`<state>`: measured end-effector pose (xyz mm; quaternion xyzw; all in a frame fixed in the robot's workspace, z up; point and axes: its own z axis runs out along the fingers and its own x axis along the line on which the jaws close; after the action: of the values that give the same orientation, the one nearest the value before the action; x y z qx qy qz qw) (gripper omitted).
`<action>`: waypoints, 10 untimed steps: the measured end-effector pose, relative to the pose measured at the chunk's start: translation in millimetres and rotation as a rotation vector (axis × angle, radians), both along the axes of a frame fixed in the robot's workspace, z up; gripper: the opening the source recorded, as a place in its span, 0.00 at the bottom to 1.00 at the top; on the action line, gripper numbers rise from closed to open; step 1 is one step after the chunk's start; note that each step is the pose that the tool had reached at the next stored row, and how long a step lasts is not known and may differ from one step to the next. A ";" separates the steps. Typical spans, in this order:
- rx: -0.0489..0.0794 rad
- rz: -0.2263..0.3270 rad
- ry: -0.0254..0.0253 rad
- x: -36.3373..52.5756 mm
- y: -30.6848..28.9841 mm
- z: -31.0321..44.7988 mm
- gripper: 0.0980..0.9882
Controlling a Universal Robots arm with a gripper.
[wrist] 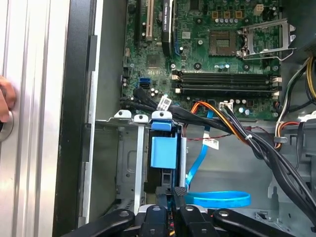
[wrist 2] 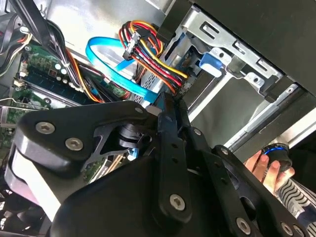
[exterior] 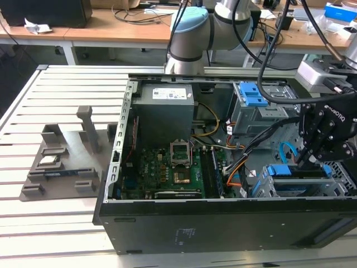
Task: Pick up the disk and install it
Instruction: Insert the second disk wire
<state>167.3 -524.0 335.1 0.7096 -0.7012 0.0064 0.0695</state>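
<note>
end effector [wrist: 174, 197] is closing, fingers together, on the disk [wrist: 163, 153] at six o'clock in its cage; rigid, fragile; gripping blue frame edges advised.

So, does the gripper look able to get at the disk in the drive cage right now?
Probably yes. In the first wrist view the gripper sits right at the edge of the disk in the metal cage, with nothing between them. The blue cable lies off to one side.
</note>
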 end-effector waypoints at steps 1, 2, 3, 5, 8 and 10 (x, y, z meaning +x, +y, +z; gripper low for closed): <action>-0.001 0.000 0.0000 0.0 -0.1 -0.1 0.07; -0.002 0.000 0.0000 0.0 -0.1 -0.1 0.07; -0.002 0.000 0.0000 0.1 0.0 -0.2 0.07; -0.003 0.000 0.0000 0.1 0.1 -0.5 0.08; -0.003 0.000 0.0001 0.0 2.2 5.4 0.15; -0.009 0.000 0.0000 0.0 10.0 21.4 0.07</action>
<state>167.3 -514.0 356.5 0.7092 -0.7012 0.0095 0.0727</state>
